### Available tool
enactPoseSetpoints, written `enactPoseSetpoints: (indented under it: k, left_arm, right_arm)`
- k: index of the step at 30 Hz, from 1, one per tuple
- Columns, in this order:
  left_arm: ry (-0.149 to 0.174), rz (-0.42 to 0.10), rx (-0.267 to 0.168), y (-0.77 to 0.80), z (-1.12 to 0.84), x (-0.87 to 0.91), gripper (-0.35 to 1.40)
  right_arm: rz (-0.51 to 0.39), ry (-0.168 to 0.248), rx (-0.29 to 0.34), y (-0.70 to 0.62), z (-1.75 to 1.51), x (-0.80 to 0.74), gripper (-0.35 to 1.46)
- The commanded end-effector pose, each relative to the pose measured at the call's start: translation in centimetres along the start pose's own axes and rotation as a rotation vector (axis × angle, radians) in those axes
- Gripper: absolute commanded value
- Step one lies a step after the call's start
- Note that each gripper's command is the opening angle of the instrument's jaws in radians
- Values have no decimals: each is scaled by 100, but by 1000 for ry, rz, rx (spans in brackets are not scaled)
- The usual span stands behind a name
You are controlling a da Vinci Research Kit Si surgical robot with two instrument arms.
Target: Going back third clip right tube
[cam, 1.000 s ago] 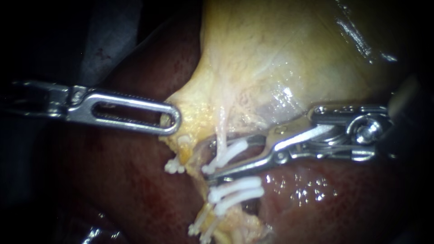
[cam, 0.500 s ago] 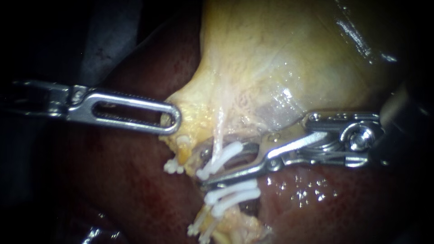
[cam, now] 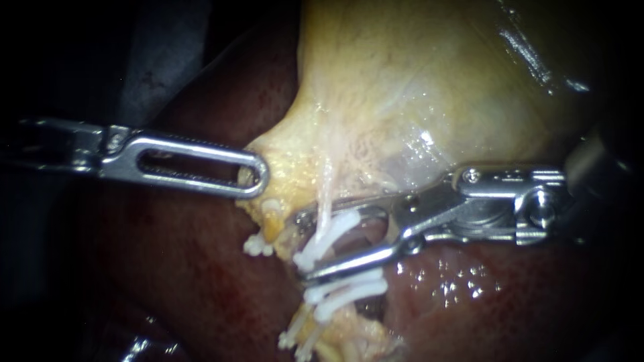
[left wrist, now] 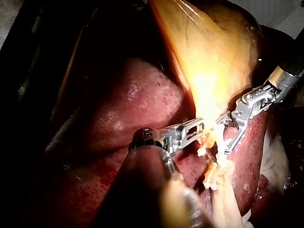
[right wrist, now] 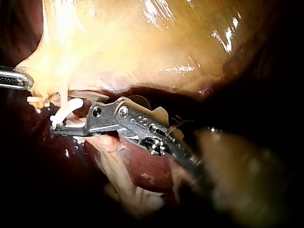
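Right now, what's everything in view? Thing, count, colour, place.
gallbladder: 1, pale yellow, upper middle of the endoscope view, lying over the liver.
liver: 1, dark red, beneath and on both sides.
right tube: 1, pale thin strand, running down from the gallbladder.
top clip: 1, white, across the right tube.
lower clips: 2, white, side by side just below the top clip.
other clip ends: white, count unclear, left of the right tube; more lower down.
left instrument: 1, silver, end effector jaws shut on the gallbladder's lower edge.
right instrument: 1, silver, end effector jaws open, top clip between them.
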Motion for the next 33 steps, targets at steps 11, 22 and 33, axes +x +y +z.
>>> enactPoseSetpoints:
  k: [11,22,33]
  left_arm:
    - [0,0,0,0,0,0,-35]
    - [0,0,0,0,0,0,-35]
    - [0,0,0,0,0,0,-35]
  right_arm:
    - [-8,-8,-5,-2,16,-10,51]
    - [-8,-11,-13,-10,27,-6,52]
    - [-8,-5,-30,-8,13,-9,53]
